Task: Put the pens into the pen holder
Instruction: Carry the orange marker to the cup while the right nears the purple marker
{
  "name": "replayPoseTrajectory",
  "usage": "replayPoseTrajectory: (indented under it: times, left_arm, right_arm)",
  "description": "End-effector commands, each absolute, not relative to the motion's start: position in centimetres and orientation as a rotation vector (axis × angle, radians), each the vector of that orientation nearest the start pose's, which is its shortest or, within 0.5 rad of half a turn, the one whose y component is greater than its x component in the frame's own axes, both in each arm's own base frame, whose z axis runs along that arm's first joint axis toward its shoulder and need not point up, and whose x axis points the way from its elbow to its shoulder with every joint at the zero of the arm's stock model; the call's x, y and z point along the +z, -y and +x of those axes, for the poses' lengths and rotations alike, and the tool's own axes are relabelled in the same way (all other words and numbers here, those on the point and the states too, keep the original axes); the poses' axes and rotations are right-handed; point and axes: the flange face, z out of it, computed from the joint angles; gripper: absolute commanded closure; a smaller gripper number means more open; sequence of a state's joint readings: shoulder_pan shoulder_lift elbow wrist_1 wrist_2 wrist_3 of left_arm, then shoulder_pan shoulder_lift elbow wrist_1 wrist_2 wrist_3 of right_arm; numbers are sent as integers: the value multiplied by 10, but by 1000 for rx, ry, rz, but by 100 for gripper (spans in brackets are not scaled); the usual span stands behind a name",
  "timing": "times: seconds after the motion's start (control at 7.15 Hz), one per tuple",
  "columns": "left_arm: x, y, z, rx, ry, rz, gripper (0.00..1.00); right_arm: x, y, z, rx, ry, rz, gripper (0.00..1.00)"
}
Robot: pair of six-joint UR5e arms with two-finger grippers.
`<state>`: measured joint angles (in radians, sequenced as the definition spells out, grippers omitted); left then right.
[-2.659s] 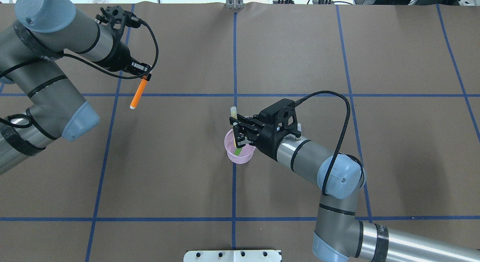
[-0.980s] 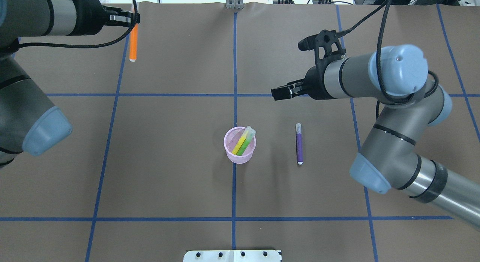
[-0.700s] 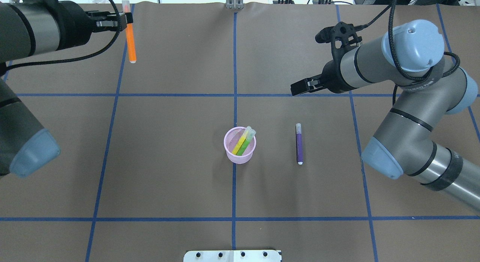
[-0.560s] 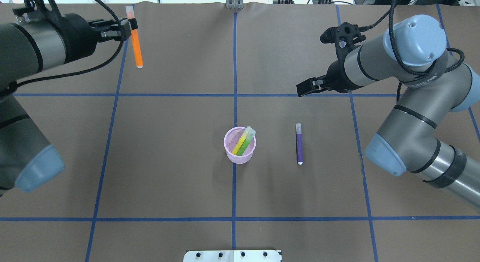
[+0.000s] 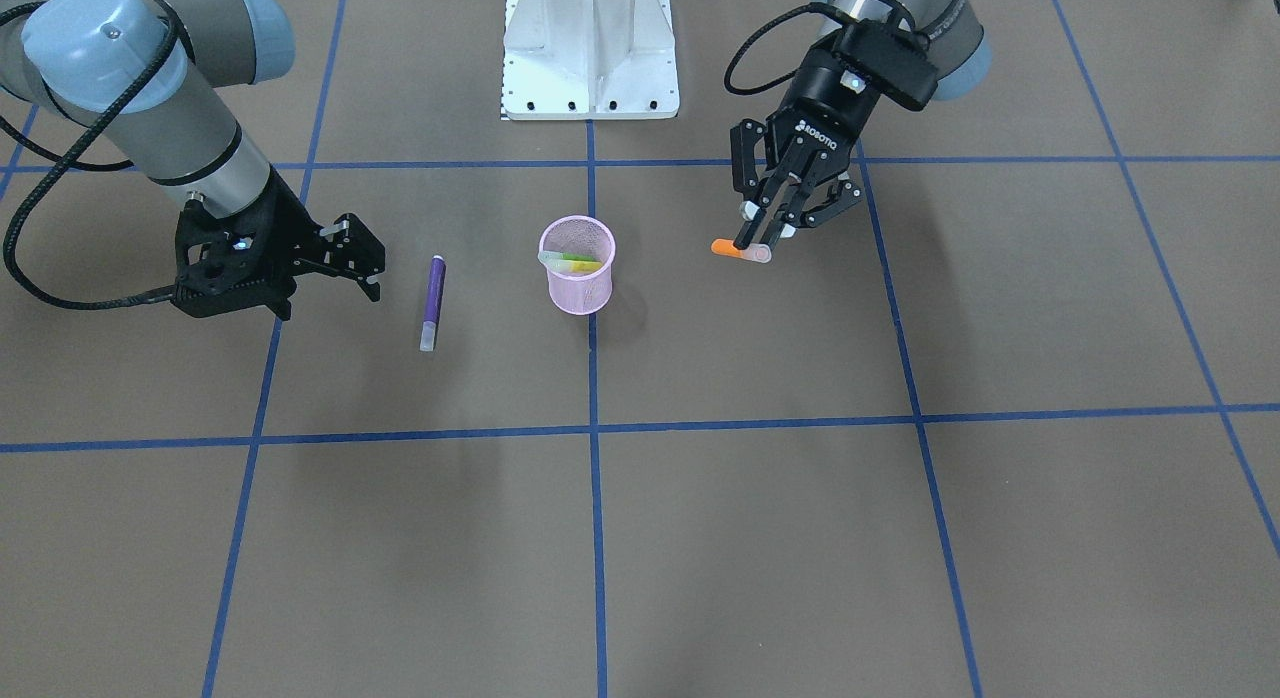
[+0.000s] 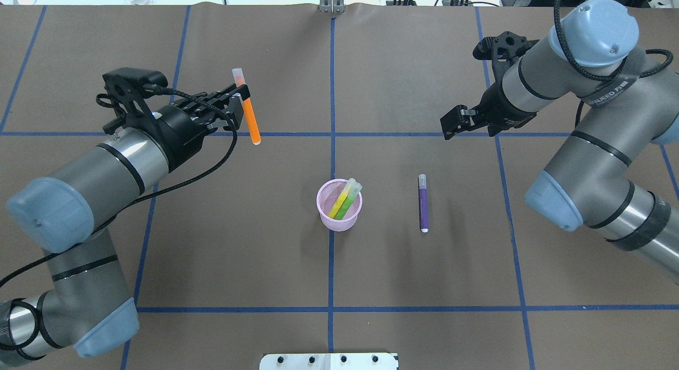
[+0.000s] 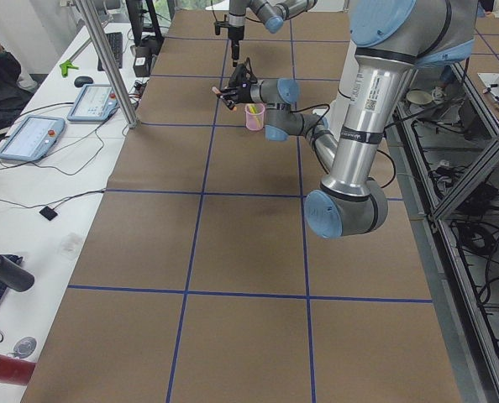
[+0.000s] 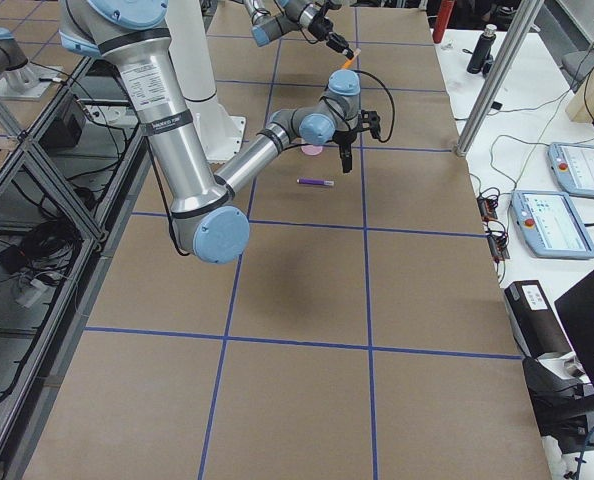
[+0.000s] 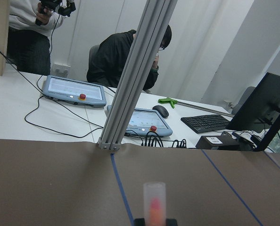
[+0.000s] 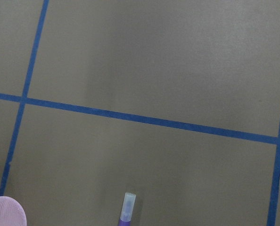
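The pink mesh pen holder (image 6: 339,219) stands at the table's middle with a yellow pen (image 6: 337,204) and a green pen (image 6: 347,203) leaning inside it. A purple pen (image 6: 423,205) lies flat on the paper to its right, also visible in the front view as the purple pen (image 5: 432,296). My left gripper (image 6: 240,98) is shut on an orange pen (image 6: 251,121), held in the air up and to the left of the holder. My right gripper (image 6: 450,129) hangs open and empty beyond the purple pen.
Brown paper with blue tape lines (image 6: 331,134) covers the table. A white base plate (image 5: 588,48) sits at the robot's side. Beyond the far edge are a metal post (image 9: 130,89), control tablets, a keyboard and seated people.
My left arm has carried the orange pen from the far left corner toward the middle. My right arm has drawn back to the right, away from the holder.
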<state>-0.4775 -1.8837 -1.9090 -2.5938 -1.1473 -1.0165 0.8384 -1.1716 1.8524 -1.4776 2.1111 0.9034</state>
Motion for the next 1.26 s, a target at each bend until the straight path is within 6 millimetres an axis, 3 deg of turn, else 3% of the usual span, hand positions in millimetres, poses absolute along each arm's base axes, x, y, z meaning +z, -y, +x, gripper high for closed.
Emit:
replayPoseTrajectory:
  times: [0.0, 0.28, 0.56, 0.98, 1.12]
  left_arm:
    - [199, 364, 417, -273, -1362, 1075, 100]
    - [186, 351, 457, -263, -1380, 1058, 100]
    - [186, 354, 472, -262, -1366, 1055, 100]
    - [192, 359, 488, -254, -1340, 1050, 100]
    - [190, 361, 493, -253, -1339, 1049, 100]
  right_arm:
    - [313, 513, -355, 100, 880, 43, 0]
    - [316, 535, -391, 165, 854, -21, 1]
    - [307, 541, -422, 171, 846, -48, 1]
    - [322, 522, -467, 136, 834, -85, 1]
    - [322, 519, -471, 137, 834, -91, 1]
